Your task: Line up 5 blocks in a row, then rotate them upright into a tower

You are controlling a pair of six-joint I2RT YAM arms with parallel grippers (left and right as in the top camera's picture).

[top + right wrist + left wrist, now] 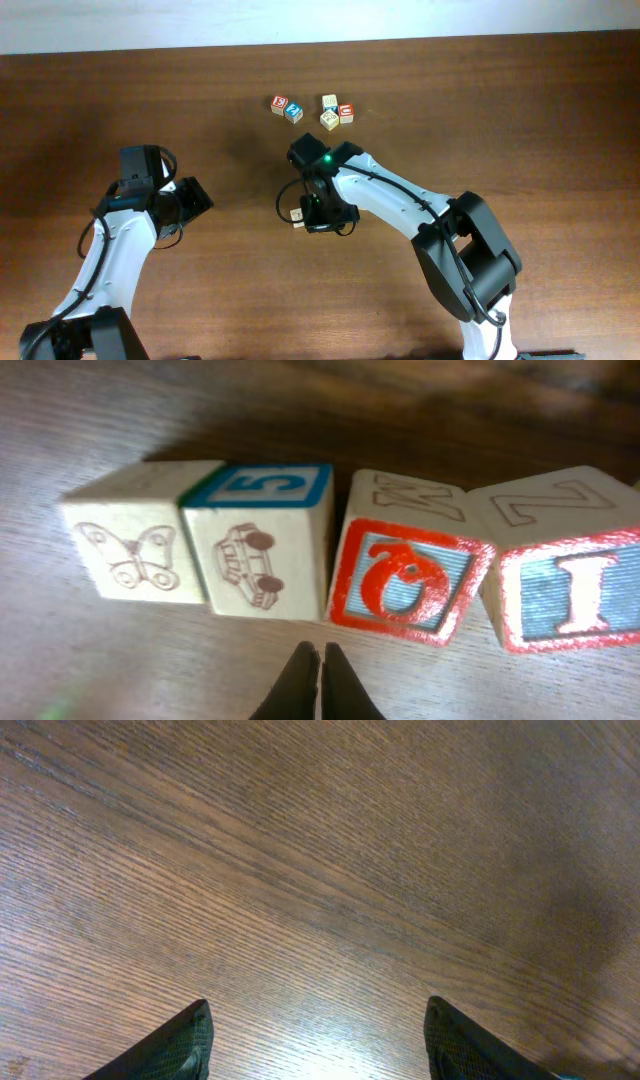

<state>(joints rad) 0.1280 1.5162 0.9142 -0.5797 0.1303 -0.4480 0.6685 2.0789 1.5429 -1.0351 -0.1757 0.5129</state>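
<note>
Looking down from overhead, you find the blocks (294, 113) in the upper middle of the frame: five small cubes, a pair on the left and three more just to its right. Your right arm reaches in from the lower right and ends just below them.

In the right wrist view, your right gripper (320, 665) pokes in at the bottom centre, its fingers pressed together and holding nothing, a little short of a row of four cubes. At the left of that row the butterfly block (130, 545) touches the car block (262, 565), which carries a blue-framed 5 on top. Right of these stand the red-framed curled-figure block (405, 585) and the red-framed I block (570, 592), side by side.

Your left gripper (316, 1015) is at the left of the overhead frame, well apart from the cubes. Its fingers (185, 1045) are spread wide over the bare wooden table (300, 870), gripping nothing.
</note>
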